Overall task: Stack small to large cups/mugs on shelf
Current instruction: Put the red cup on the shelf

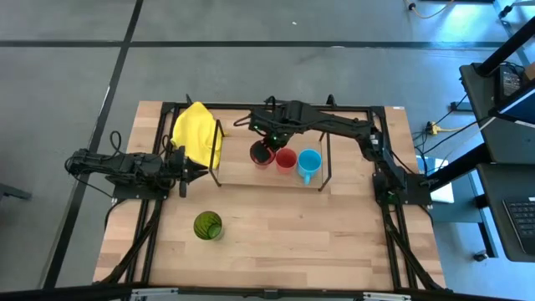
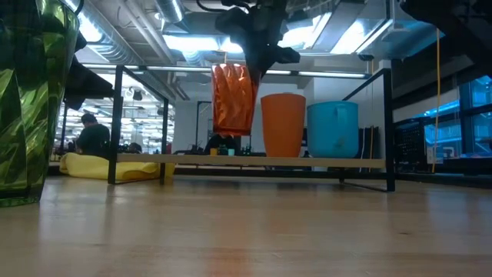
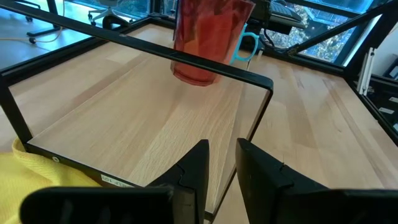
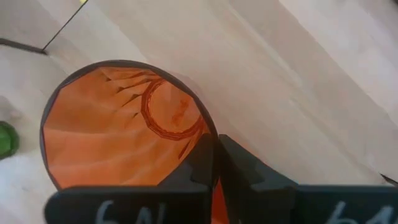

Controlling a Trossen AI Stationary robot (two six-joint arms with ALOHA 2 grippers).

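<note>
Green tumbler [image 1: 207, 226]: nearest to you, on the bare tabletop, well in front of the shelf [image 1: 242, 174] and not yet touched.
Left gripper [image 1: 185, 165]: waits just off the shelf's left wire frame, beside the yellow cloth [image 1: 199, 134]; its fingers stand narrowly apart and hold nothing.
Right gripper [image 2: 257, 58]: over the shelf; its fingers are pinched on the rim of the orange-red tumbler [image 2: 233, 98], which hangs clear above the board.
Row on the shelf: the red cup [image 1: 286, 159] stands right of the held tumbler, then the blue mug [image 1: 308, 163], handle toward you.
Step in hand: you look to be placing the third piece of the row.
Next move: bring the tumbler straight down beside the red cup, let go only once its base sits flat, then fetch the green one.
</note>
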